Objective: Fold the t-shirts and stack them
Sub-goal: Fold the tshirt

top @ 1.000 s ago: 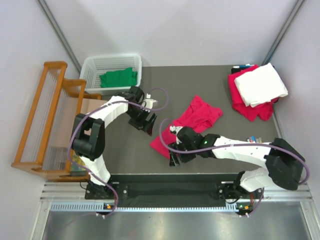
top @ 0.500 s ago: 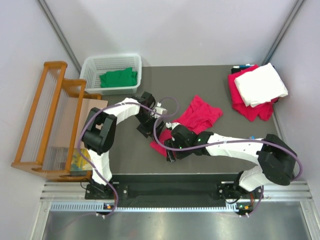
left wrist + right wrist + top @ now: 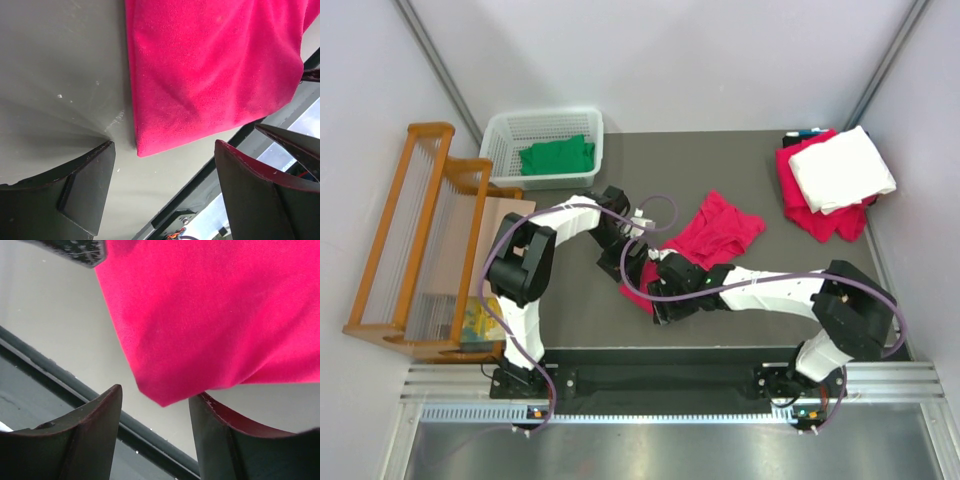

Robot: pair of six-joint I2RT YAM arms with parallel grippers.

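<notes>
The top view alone gives the layout. A crimson-pink t-shirt [image 3: 720, 232] lies crumpled mid-worktop [image 3: 720, 150], and both arms meet at its near-left end. A green t-shirt [image 3: 557, 156] sits in the white lattice basket [image 3: 500, 130] at the far left. A white t-shirt [image 3: 842, 168] lies folded on a 2nd crimson-pink garment [image 3: 815, 215] at the far right. A wooden rack [image 3: 410, 240] stands off the left edge.

From above, the left hand [image 3: 617, 258] and right hand [image 3: 655, 300] are dark lumps over the cloth, so their finger gaps can't be read there (wrist cams settle it).

The left wrist view shows the left hand [image 3: 164, 165] with its 2 dark, wedge-shaped fingers [image 3: 85, 190] wide apart. A hemmed corner of the shirt [image 3: 210, 65] lies flat on the matte grey worktop betw. them, nearer the left-side finger, and nothing is gripped.

The right wrist view shows the right hand [image 3: 156, 405] with its fingers [image 3: 85, 435] apart, though narrower than the left's. A rounded, slightly lifted corner of the shirt [image 3: 210, 305] dips into the gap, close to the right-side finger. Whether it touches is unclear, and it isn't clamped.

The cloth is a soft, fine-napped knit with shallow wrinkles. The worktop is smooth, w/ a dark rail along its near edge.
</notes>
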